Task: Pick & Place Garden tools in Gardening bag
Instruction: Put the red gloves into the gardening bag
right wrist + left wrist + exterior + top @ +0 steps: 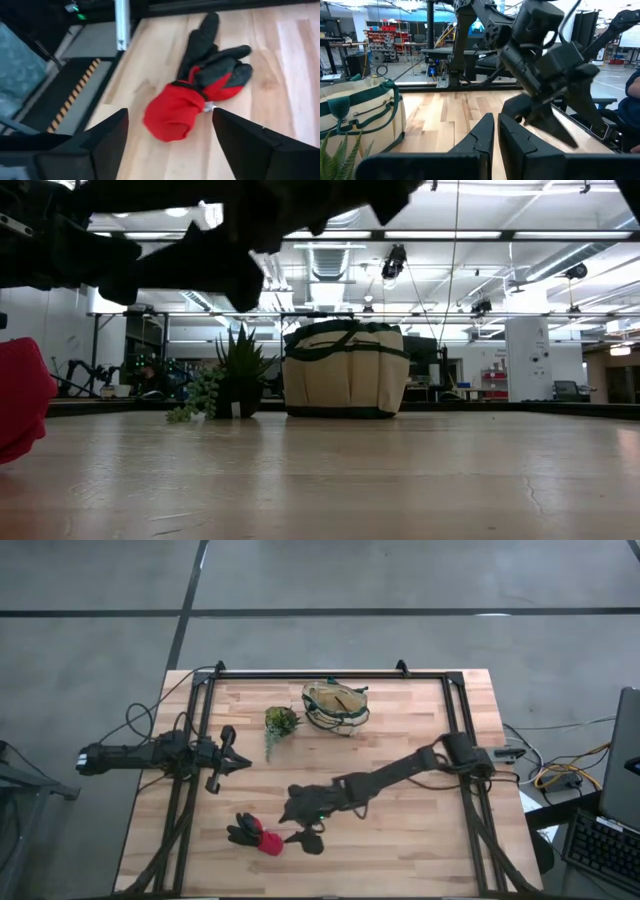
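The black-and-red gloves (255, 833) lie flat on the table near its front left; they also show in the right wrist view (200, 95) and their red cuff in the low view (20, 410). My right gripper (298, 825) hovers just right of them, open wide and empty (170, 117), with the gloves ahead of its fingers. The tan gardening bag (336, 706) stands upright at the far middle (345, 370). My left gripper (232, 754) waits at the left, nearly shut and empty (496, 131). No shears or wooden-handled tool show on the table.
A small green potted plant (281, 722) stands just left of the bag (236, 375). A black frame (330, 675) runs along the table's far, left and right sides. Bare wood lies at the middle and right front.
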`<state>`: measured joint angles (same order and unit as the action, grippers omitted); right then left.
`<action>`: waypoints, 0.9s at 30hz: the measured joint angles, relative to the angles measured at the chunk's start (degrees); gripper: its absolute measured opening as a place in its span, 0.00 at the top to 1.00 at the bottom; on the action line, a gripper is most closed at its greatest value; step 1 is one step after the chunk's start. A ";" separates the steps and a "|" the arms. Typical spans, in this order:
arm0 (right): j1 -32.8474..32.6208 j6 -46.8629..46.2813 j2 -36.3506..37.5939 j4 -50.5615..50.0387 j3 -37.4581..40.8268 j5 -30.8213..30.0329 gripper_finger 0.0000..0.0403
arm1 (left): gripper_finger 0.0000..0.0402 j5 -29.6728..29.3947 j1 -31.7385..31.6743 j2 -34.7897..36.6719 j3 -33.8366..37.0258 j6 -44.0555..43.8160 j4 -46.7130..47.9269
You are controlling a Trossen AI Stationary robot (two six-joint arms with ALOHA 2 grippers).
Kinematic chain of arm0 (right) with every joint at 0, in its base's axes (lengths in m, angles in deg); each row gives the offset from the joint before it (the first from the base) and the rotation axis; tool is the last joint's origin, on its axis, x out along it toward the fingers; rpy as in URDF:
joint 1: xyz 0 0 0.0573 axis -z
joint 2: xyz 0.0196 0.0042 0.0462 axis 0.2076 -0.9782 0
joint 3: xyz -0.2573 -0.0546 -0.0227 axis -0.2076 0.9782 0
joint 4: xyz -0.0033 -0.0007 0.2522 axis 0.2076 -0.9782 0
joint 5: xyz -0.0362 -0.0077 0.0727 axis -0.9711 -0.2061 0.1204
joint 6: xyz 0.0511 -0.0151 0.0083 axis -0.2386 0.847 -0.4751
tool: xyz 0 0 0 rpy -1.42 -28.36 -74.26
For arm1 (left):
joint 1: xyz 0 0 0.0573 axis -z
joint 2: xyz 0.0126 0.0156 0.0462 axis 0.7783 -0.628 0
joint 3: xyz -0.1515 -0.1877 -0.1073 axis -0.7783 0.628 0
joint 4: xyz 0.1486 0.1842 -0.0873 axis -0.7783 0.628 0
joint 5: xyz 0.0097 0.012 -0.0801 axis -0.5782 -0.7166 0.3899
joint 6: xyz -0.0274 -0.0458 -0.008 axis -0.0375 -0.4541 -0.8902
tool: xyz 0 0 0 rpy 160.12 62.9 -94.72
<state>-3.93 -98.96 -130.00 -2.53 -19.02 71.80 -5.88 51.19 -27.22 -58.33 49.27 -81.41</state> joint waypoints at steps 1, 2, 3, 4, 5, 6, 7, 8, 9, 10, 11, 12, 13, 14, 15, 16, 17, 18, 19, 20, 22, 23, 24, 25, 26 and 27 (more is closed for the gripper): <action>0.01 0.55 -1.09 -1.27 -1.52 -0.10 0.28 | 0.93 0.00 -0.01 0.00 0.00 0.00 0.00; 0.00 0.99 -2.22 -2.24 -2.96 -0.27 0.27 | 0.93 0.00 -0.01 0.00 0.00 0.00 0.00; -0.15 1.47 -3.37 -3.25 -4.21 -0.57 0.26 | 0.93 0.00 0.01 0.00 0.00 0.00 0.00; -0.36 2.18 -4.47 -4.59 -5.44 -1.20 0.25 | 0.93 -0.01 0.00 0.00 0.00 0.00 0.00; -0.66 2.68 -5.52 -5.90 -6.67 -1.90 0.24 | 0.93 0.00 0.00 0.01 0.00 0.00 -0.01; -0.80 3.27 -6.50 -7.06 -8.00 -2.80 0.24 | 0.93 0.00 -0.01 0.02 0.00 0.00 0.00; -0.89 3.77 -7.39 -8.46 -9.27 -3.59 0.23 | 0.93 0.00 0.00 0.01 0.00 0.00 0.00; -1.01 3.87 -7.97 -9.80 -10.25 -4.08 0.23 | 0.93 0.00 -0.01 0.00 0.00 0.00 0.00; -1.03 3.90 -8.66 -10.42 -11.17 -4.29 0.23 | 0.93 0.00 -0.01 0.00 0.00 0.00 0.00; -1.00 3.91 -9.22 -10.46 -12.03 -4.40 0.24 | 0.93 0.00 -0.01 0.00 0.00 0.00 0.00; -0.98 3.96 -9.73 -10.54 -12.59 -4.41 0.24 | 0.93 0.00 0.01 0.00 0.00 0.00 0.00; -1.07 4.02 -10.18 -10.75 -13.19 -4.48 0.25 | 0.93 -0.01 -0.01 0.00 0.00 0.00 0.00; -1.21 4.04 -10.74 -10.75 -13.86 -4.59 0.25 | 0.93 0.00 0.00 0.00 0.00 0.00 0.00; -1.44 4.05 -11.28 -10.78 -14.64 -4.58 0.25 | 0.93 -0.02 0.01 0.00 0.00 0.00 0.00; -1.74 4.11 -11.71 -11.18 -15.40 -4.56 0.26 | 0.93 0.00 0.00 0.02 0.00 0.00 0.00; -2.06 4.34 -11.97 -11.58 -16.04 -4.55 0.26 | 0.93 0.00 -0.01 0.02 0.00 0.00 0.00; -2.34 4.79 -12.37 -11.76 -16.57 -4.55 0.27 | 0.93 0.00 0.01 0.02 0.00 0.00 0.00; -2.59 4.94 -12.70 -11.70 -17.11 -4.37 0.27 | 0.93 0.00 -0.01 0.02 0.00 0.00 0.00; -2.77 5.13 -12.87 -11.86 -17.41 -4.38 0.28 | 0.93 0.00 0.00 0.02 0.00 0.00 0.00; -2.90 5.19 -13.14 -12.00 -17.55 -4.39 0.28 | 0.93 0.00 0.00 0.02 0.00 0.00 0.00; -3.02 5.29 -13.68 -12.03 -18.06 -4.46 0.29 | 0.93 0.00 -0.01 0.02 0.00 0.00 0.00; -3.10 5.29 -13.84 -12.02 -18.25 -4.47 0.30 | 0.93 0.00 0.00 0.01 0.00 0.00 0.00; -3.17 5.31 -13.94 -12.05 -18.29 -4.54 0.30 | 0.93 0.00 0.00 0.00 0.00 0.00 0.00; -3.26 5.31 -14.16 -11.95 -18.32 -4.55 0.31 | 0.93 0.00 -0.01 0.00 0.00 0.00 0.00; -3.34 5.29 -14.32 -11.82 -18.36 -4.57 0.31 | 0.93 0.00 -0.01 0.00 0.00 0.00 0.00; -3.36 5.20 -14.52 -11.88 -18.31 -4.55 0.32 | 0.93 0.00 0.00 0.00 0.00 0.00 0.00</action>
<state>-7.28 -93.76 -144.52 -14.41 -37.33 67.26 -5.88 51.19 -27.22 -58.33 49.27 -81.41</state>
